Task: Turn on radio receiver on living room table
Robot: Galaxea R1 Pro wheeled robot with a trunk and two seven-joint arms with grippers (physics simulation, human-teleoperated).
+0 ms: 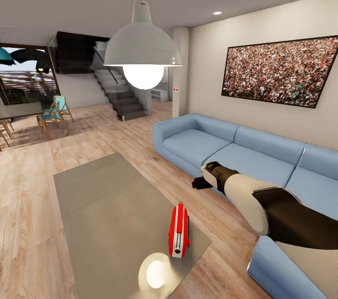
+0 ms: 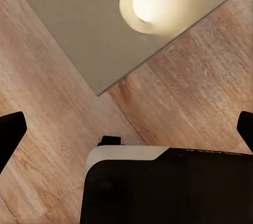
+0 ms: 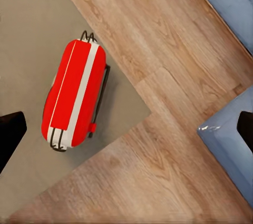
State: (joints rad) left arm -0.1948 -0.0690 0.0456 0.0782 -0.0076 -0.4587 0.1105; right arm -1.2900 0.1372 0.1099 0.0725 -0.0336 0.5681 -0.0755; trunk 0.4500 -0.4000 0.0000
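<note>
1. The radio receiver (image 1: pixel 179 230) stands on the grey glossy worktop (image 1: pixel 108 205) of the low coffee table, close to the near right corner, its narrow red and white end turned to the head camera.
2. In the right wrist view the radio receiver (image 3: pixel 75 96) shows from above: a red body with a white stripe along it and a thin dark handle on one long side. It sits just inside the worktop (image 3: pixel 31 39) corner, near the edge that meets the plank floor (image 3: pixel 158 76).
3. The right arm (image 1: pixel 263 205) reaches in from the right in the head view, raised over the floor between the worktop and the blue sofa (image 1: pixel 234 149), apart from the radio.
4. The right pincer (image 3: pixel 126 129) is spread wide: its two dark fingertips (image 3: pixel 10 134) sit at opposite borders of the right wrist view, with nothing between them but the radio, worktop and floor below.
5. The left pincer (image 2: pixel 126 132) is likewise wide, its fingertips (image 2: pixel 10 134) at the far borders of the left wrist view, holding nothing. Below it lie a worktop corner (image 2: pixel 95 39) and wood floor.
6. A white dome pendant lamp (image 1: pixel 142 45) hangs lit over the table; its glow mirrors on the worktop near the radio (image 1: pixel 155 273).
7. A framed crowd picture (image 1: pixel 279 71) hangs on the beige wall above the sofa.
8. Farther back stand a staircase (image 1: pixel 119 95) and wooden chairs (image 1: pixel 54 113).
</note>
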